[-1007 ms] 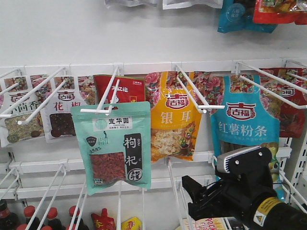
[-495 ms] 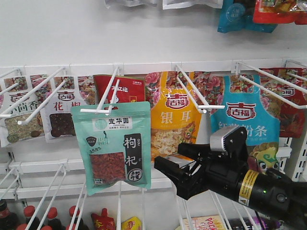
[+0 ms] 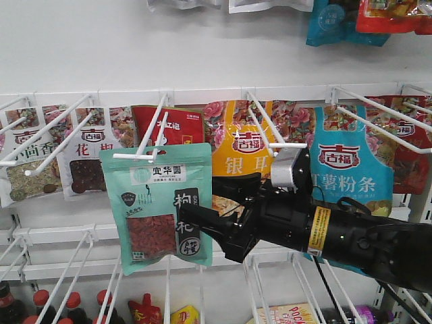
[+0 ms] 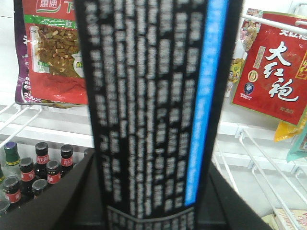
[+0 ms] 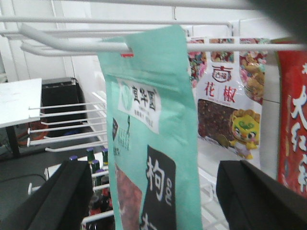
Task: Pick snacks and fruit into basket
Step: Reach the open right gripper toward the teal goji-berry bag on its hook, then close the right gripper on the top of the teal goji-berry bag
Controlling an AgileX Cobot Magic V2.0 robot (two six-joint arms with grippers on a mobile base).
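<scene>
The teal-green snack pouch [image 3: 154, 202] hangs from a white peg hook [image 3: 135, 156], between the spread fingers of the right gripper [image 5: 153, 167] and clear of both. Beyond that gripper hang a white pouch [image 3: 243, 158] and a red pouch [image 3: 351, 172]. A black printed pouch [image 4: 144, 96] fills the left gripper [image 4: 153, 196]; whether it pinches, I cannot tell.

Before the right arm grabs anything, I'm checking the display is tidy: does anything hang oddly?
Only the teal pouch: it hangs at the very tip of its hook, well forward of the other packs, which sit back at the wall. The open right gripper brackets it. Nothing looks torn or spilled.
</scene>
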